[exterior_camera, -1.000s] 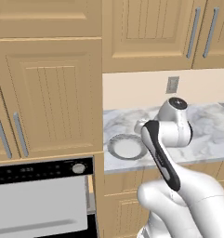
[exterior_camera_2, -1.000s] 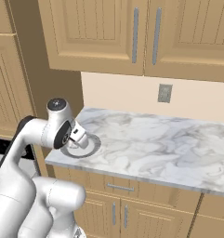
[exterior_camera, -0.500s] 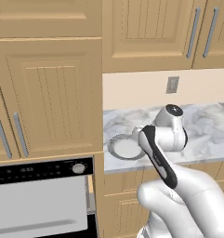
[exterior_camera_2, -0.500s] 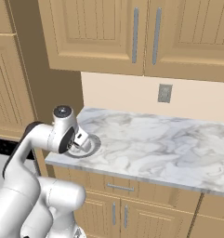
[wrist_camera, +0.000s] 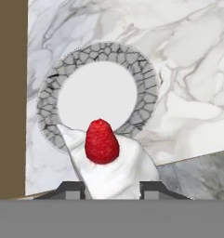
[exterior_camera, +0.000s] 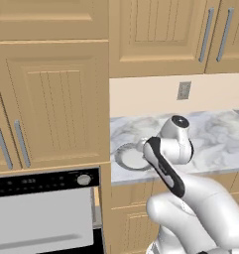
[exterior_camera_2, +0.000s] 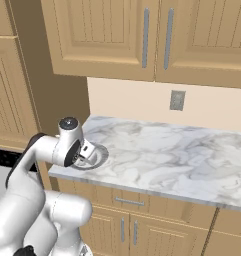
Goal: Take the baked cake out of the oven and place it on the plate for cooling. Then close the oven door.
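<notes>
A: How were the jaws [wrist_camera: 111,186] set?

B: Clenched on the baked cake [wrist_camera: 108,162], gripping its narrower end from both sides, low at six o'clock in the hand view.

A: Over what?

B: The bench [wrist_camera: 187,56], with the plate [wrist_camera: 146,74] toward twelve o'clock. The cake looked light, soft and crumbly; its red topping [wrist_camera: 102,142] could roll off.

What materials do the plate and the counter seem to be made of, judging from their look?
The plate: rim looks like grey crackled glaze or metal, centre plain white, perhaps ceramic; the render leaves it open. The counter: looks like polished marble, white with grey veins.
</notes>
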